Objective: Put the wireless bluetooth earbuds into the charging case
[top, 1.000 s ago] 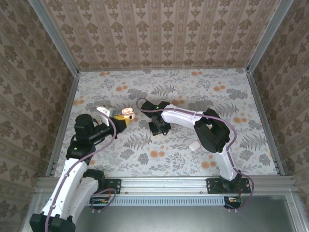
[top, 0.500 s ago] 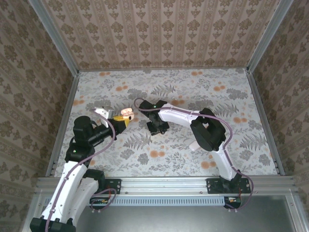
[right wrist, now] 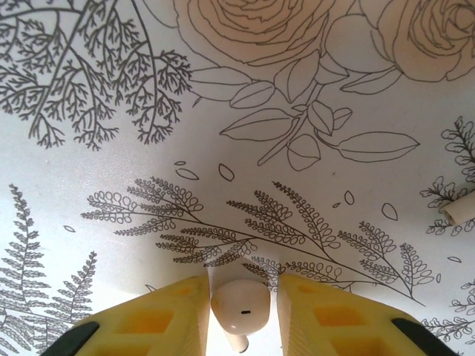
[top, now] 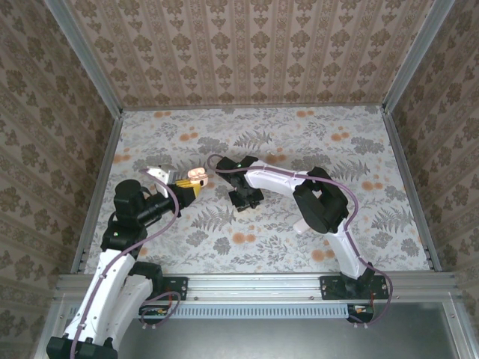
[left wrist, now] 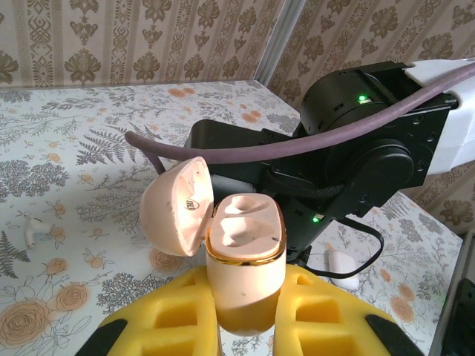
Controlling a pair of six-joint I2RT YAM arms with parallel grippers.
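Step in hand: right arm picking the first earbud.

- Left jaws: closed hard on the charging case (left wrist: pixel 245 259), yellow pads (left wrist: pixel 159 326) clamping its lower body. The lid (left wrist: pixel 178 204) is swung open, the mouth faces up, and no bud is seated in it. The case is held above the left half of the bench (top: pixel 337 149), roughly midway between the near and far edges.
- Right jaws: down at the bench surface near its centre, set narrowly astride the earbud (right wrist: pixel 240 308). One pad looks to be touching the bulb and a thin shadow remains on the other side. Cannot tell whether it is truly clamped.
- Second earbud (left wrist: pixel 31 231): lying loose on the bench, well apart from the case.

Notes for doing this well (judgement):
- The bulb is round and glossy, so an off-centre squeeze is likely to squirt it out. Keep it centred between the pads and close gently.
- Lift straight up and check that the bud comes with the jaws before travelling.
- Note which way the stem points, because it must enter its well stem-first.
- Keep the case level and steady, with the lid clear of the approach.
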